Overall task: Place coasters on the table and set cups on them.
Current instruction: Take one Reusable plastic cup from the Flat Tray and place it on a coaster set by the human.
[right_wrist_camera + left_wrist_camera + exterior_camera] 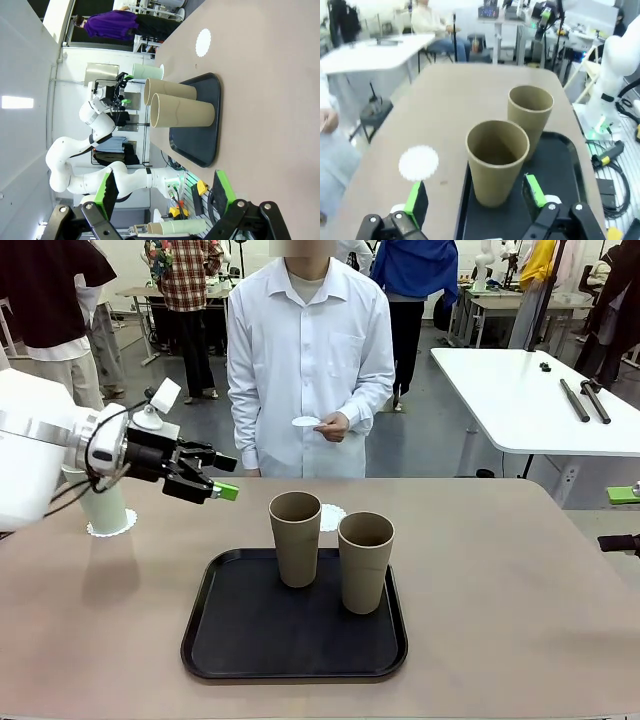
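Left gripper (475,194) apart, by tan cups (497,160); front view adds mint cup (104,508) on coaster (110,530), bare worktop (520,580) at right; right gripper (165,189) apart.

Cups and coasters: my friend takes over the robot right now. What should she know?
Left hand: open, empty, hovering near the tan cups.
Right hand: open, empty.
Done: mint cup stands on a coaster; second coaster lies bare behind the tray.
To do: left tan cup and right tan cup stand on the tray; person's hand holds the third coaster.
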Motion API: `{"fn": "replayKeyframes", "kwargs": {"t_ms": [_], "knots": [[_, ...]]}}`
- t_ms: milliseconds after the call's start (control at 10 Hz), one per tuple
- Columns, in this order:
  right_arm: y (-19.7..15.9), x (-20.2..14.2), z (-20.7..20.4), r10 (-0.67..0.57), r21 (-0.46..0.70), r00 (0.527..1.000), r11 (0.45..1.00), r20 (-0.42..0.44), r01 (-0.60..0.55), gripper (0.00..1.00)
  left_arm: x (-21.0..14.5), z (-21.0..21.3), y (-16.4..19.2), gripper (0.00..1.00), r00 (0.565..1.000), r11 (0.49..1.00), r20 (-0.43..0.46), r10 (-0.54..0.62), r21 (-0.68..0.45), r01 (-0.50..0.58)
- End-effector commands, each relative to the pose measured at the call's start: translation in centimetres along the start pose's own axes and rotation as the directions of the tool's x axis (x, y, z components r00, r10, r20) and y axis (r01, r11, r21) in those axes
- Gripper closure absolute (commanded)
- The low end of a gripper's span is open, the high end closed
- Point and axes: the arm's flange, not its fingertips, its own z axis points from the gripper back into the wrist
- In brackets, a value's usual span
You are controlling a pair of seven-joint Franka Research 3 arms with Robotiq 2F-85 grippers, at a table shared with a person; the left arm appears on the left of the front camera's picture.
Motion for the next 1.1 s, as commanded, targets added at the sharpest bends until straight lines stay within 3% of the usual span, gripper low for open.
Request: {"fn": "replayKeyframes", "kwargs": {"t_ms": [0,300,800,900,1000], "knots": [[0.1,0.1,0.0,0.002,0.014,1.0,1.0,0.005,-0.002,0.0,-3.1,-1.6,-0.1,0.0,0.994,0.996,0.108,-0.021,-0.086,0.03],[0.1,0.1,0.0,0.002,0.014,1.0,1.0,0.005,-0.002,0.0,-5.7,-1.3,1.1,0.0,0.981,0.983,0.191,0.035,-0.182,0.0],[0.1,0.1,0.0,0.002,0.014,1.0,1.0,0.005,-0.002,0.0,-9.3,-2.9,2.3,0.0,0.993,0.976,0.093,0.069,-0.214,-0.047],[0.1,0.1,0.0,0.002,0.014,1.0,1.0,0.005,-0.002,0.0,-8.6,-1.9,1.9,0.0,0.981,0.98,0.152,0.118,-0.175,-0.091],[0.1,0.1,0.0,0.002,0.014,1.0,1.0,0.005,-0.002,0.0,-8.6,-1.9,1.9,0.0,0.981,0.98,0.152,0.118,-0.175,-0.091]]}}
